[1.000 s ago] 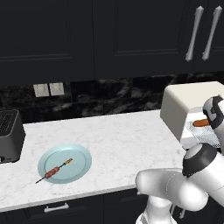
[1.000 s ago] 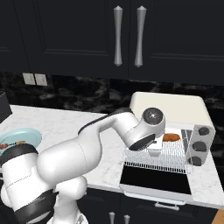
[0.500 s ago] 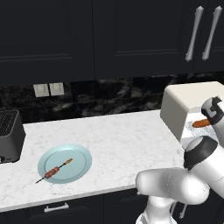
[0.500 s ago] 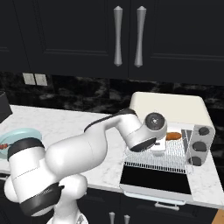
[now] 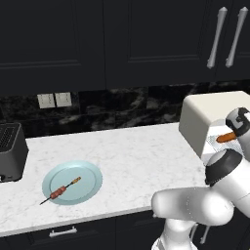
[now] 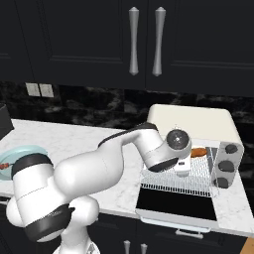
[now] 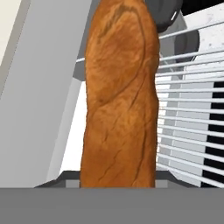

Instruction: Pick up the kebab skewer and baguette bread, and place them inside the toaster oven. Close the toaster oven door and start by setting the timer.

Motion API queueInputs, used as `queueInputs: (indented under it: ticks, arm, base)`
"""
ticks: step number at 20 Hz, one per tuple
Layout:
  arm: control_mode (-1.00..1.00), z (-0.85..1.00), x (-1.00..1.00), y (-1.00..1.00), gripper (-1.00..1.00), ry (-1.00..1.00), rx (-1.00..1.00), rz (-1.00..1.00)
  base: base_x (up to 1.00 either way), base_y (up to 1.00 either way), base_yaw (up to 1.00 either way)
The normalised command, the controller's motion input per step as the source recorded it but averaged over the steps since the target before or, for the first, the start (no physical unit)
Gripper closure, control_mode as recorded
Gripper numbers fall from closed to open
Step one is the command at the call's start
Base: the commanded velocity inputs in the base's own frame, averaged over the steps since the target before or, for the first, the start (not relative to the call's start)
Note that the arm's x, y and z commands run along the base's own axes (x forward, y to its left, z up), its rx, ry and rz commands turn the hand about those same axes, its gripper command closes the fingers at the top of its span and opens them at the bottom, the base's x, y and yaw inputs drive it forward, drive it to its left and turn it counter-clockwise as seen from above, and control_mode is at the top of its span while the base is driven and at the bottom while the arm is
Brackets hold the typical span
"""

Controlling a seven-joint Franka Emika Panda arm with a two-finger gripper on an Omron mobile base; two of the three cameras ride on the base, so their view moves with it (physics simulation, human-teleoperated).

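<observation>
From the left base camera I see the white marble counter (image 5: pixel 132 156) running across under dark cabinets, with a pale blue plate (image 5: pixel 72 182) near its front edge. On that plate lies the kebab skewer (image 5: pixel 61 190), slanted, its lower tip reaching past the rim. A small black slot toaster (image 5: pixel 10 152) sits at the counter's far left. At the right stands the toaster oven (image 5: pixel 205 117), cream-white, and the baguette bread (image 5: pixel 226 137) shows as an orange-brown bar at its opening, just under the dark wrist joint of my arm.

Over on the right base camera, the arm reaches across to the toaster oven (image 6: pixel 193 121). The toaster oven door (image 6: pixel 176 203) hangs fully open and flat, dark glass up, with the wire rack (image 6: pixel 178 181) pulled out above it. The gripper (image 6: pixel 182 167) sits over the rack at the oven mouth, and one end of the baguette (image 6: pixel 199 152) pokes out beside it toward the three knobs (image 6: pixel 226 165) on the right panel. The plate's edge (image 6: pixel 20 151) shows at far left.

Through the hand camera, the baguette (image 7: pixel 120 100) runs straight up from between the fingers, close to the lens, with rack wires (image 7: pixel 188 109) on the right and a grey oven wall (image 7: pixel 39 96) on the left. The jaws appear clamped on the baguette, though the fingertips themselves are hidden.
</observation>
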Motion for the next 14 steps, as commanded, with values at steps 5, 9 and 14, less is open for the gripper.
queueInputs:
  ticks: [5,9,14]
  arm:
    - [-1.0,-0.01,0.01,0.0,-1.0,0.0,0.0,0.0]
    - [-1.0,-0.05,0.0,0.0,-1.0,0.0,0.0,0.0]
    - [-1.0,0.0,-0.13,0.0,-1.0,0.0,0.0,0.0]
  base:
    - [0.0,0.0,0.0]
    - [0.0,0.0,0.0]
    - [0.0,0.0,0.0]
